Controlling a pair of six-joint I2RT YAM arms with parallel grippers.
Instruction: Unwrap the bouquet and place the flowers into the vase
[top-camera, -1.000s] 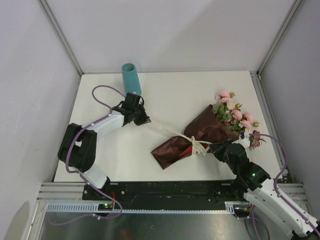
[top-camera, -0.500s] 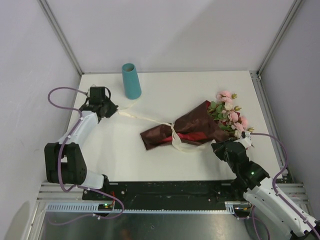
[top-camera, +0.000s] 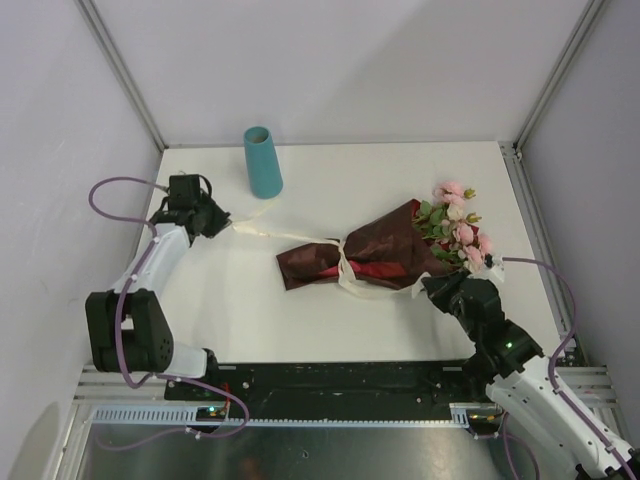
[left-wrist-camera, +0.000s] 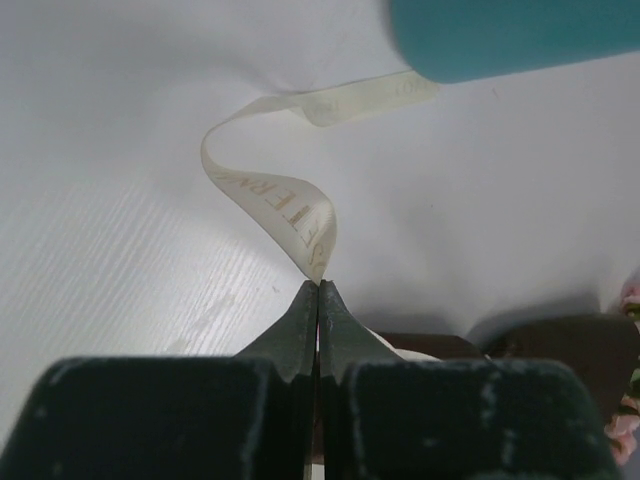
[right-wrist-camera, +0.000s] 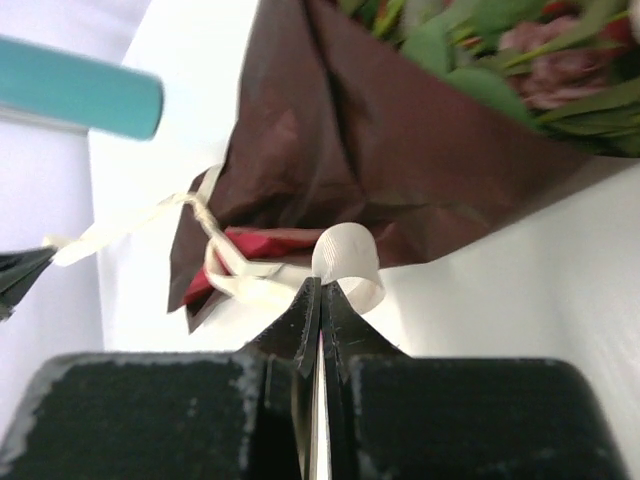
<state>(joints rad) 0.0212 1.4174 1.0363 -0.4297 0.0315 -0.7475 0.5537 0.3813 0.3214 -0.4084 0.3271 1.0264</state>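
The bouquet (top-camera: 375, 255) lies on the table in dark red wrapping, its pink flowers (top-camera: 455, 225) pointing to the back right. A cream ribbon (top-camera: 345, 268) is tied round its middle. My left gripper (top-camera: 229, 225) is shut on one ribbon end, which runs taut to the knot. In the left wrist view the gripper (left-wrist-camera: 318, 284) pinches the curling ribbon (left-wrist-camera: 270, 195) just under the teal vase (left-wrist-camera: 520, 35). My right gripper (top-camera: 428, 287) is shut on the other ribbon end (right-wrist-camera: 346, 258) at the wrapping's (right-wrist-camera: 400, 150) near edge. The vase (top-camera: 263, 162) stands upright at the back left.
White walls and a metal frame (top-camera: 120, 70) close in the table on three sides. The left arm's purple cable (top-camera: 105, 190) loops out by the left wall. The metal rail (top-camera: 330, 375) with both arm bases runs along the near edge.
My left gripper has swung from mid-table to the far left, drawing the ribbon out. The bouquet has slid left and turned flatter. The right gripper keeps its hold on the other end.
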